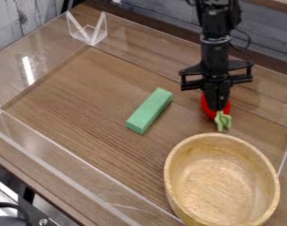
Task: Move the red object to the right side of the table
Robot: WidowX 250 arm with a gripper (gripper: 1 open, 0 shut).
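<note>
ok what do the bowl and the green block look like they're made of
The bowl looks like pale wood with a smooth finish, going by its warm tan colour. The green block could be painted wood or plastic: its colour is even, with no grain showing.

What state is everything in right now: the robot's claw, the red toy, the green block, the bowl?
Claw: shut, down around the red toy
Red toy: between the claw's fingers, leafy green end toward the bowl
Green block: lying flat on the table, apart from the claw
Wooden bowl: upright, nothing seen inside
Table: bearing the block and bowl
</note>
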